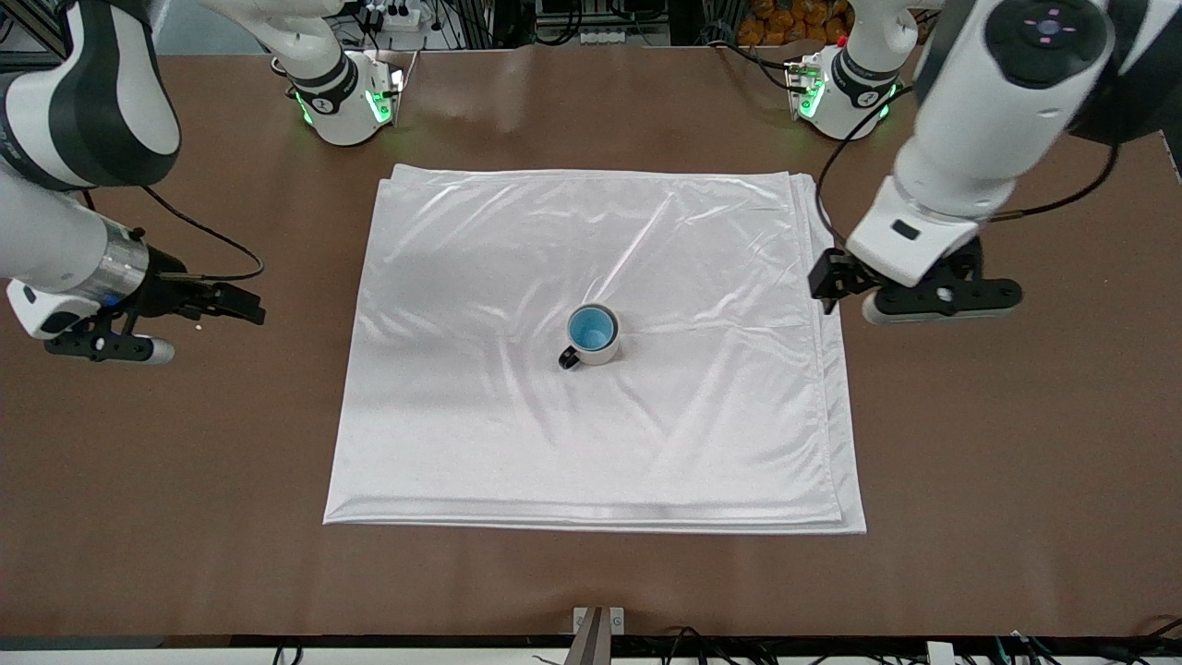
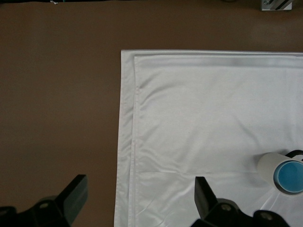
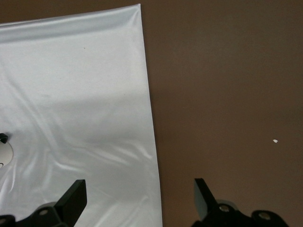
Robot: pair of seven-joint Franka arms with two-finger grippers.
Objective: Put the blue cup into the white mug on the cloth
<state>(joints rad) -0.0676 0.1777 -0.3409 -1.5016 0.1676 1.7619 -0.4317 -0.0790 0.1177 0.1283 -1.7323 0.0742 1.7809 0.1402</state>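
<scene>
I see the blue cup nested in the mug mid-cloth. Left pincer at three o'clock, right pincer at nine, both released; nothing remains.

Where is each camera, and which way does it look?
Front view: high across the table, facing both arms; the blue cup sits inside the white mug on the cloth.
Left wrist view: on the left arm, looking down past the open left gripper at the cloth's edge.
Right wrist view: on the right arm, looking down past the open right gripper at cloth and bare table.
Shared: all three show the cloth; front and left wrist views show the cup in the mug.
</scene>
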